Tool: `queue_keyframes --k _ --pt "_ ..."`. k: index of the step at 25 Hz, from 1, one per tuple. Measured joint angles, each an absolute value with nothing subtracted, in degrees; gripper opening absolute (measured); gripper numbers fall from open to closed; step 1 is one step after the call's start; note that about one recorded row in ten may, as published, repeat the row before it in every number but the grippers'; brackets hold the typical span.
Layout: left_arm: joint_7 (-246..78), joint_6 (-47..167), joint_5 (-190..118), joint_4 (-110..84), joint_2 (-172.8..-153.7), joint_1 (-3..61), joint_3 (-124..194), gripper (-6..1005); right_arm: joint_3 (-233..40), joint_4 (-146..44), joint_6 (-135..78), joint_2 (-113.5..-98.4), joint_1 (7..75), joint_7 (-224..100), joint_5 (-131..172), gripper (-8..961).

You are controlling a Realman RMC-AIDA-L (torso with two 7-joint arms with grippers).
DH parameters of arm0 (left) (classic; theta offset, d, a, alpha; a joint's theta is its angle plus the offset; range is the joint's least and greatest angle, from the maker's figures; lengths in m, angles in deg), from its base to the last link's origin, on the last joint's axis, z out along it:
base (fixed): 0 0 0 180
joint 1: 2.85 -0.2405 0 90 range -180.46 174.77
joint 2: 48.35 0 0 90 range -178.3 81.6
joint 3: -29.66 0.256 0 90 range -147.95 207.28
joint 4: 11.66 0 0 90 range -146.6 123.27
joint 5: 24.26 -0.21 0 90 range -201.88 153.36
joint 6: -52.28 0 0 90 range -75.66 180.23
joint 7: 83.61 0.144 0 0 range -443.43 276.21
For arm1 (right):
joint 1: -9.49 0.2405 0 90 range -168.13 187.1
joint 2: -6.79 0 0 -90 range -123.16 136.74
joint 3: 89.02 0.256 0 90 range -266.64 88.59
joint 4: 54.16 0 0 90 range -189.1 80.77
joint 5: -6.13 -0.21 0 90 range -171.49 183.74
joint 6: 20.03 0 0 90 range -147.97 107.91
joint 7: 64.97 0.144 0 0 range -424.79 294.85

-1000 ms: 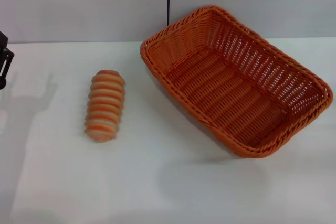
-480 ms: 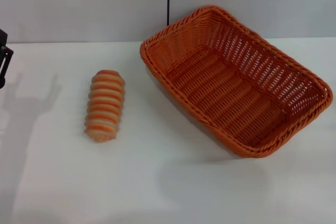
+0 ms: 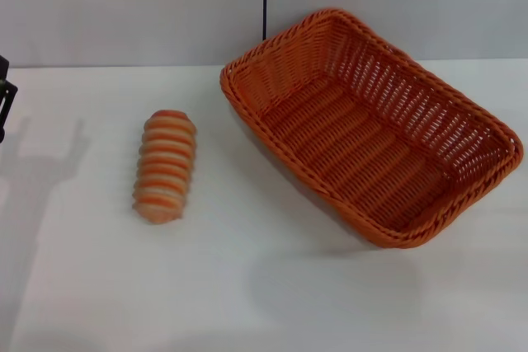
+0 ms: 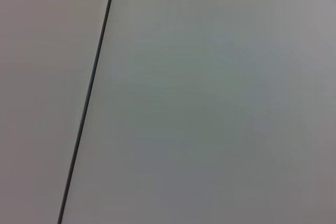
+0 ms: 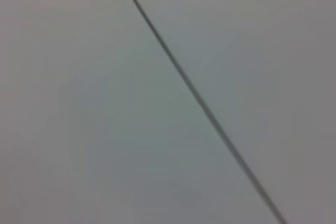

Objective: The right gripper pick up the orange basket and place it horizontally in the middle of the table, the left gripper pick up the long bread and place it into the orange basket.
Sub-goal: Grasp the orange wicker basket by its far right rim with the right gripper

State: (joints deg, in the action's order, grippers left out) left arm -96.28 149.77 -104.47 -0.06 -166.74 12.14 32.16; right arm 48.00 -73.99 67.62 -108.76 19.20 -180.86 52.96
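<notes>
**Both grippers away from the bread and basket**

Only a sliver of the left gripper [image 3: 4, 105] showed, a black shape at the far left edge of the head view above the table [image 3: 247, 286]; whether its jaws stood apart or together could not be told. The right gripper was out of sight in every view, so nothing could be said of its jaws.

The long bread [image 3: 165, 166] lay on the table left of centre, its length running away from the robot, gripped by nothing. The orange basket [image 3: 371, 125] sat to the right of the bread, apart from it, set at an angle with one corner toward the back wall, nothing inside it.

Both wrist views showed only a plain pale surface crossed by a thin dark line.
</notes>
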Motion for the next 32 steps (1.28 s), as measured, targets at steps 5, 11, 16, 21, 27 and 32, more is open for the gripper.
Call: queue_keyframes --k 5,11,16,21,27,32 --pt "-98.87 149.67 -104.51 -0.19 -166.69 11.53 32.15 859 47.53 -82.04 73.78 -102.83 18.79 -166.17 59.19 409" --pt "-102.91 149.66 -104.52 -1.53 -166.6 11.17 34.14 859 47.59 -89.68 76.08 -97.34 20.5 -153.37 64.64 409" --pt "-106.05 149.44 -104.53 -2.71 -166.63 11.18 34.88 859 48.16 -92.72 79.21 -92.62 24.34 -144.09 67.76 410" --pt "-106.2 148.78 -104.35 -2.77 -166.63 11.21 34.69 859 48.58 -96.25 80.39 -87.97 29.52 -135.65 76.46 410" --pt "-106.2 147.35 -104.19 -2.79 -166.73 11.47 34.45 859 50.24 -104.76 80.46 -85.86 37.57 -122.26 98.77 409" --pt "-106.2 146.05 -104.08 -2.54 -166.74 11.65 34.39 859 50.07 -108.74 80.64 -86.2 43.22 -117.06 116.73 409"
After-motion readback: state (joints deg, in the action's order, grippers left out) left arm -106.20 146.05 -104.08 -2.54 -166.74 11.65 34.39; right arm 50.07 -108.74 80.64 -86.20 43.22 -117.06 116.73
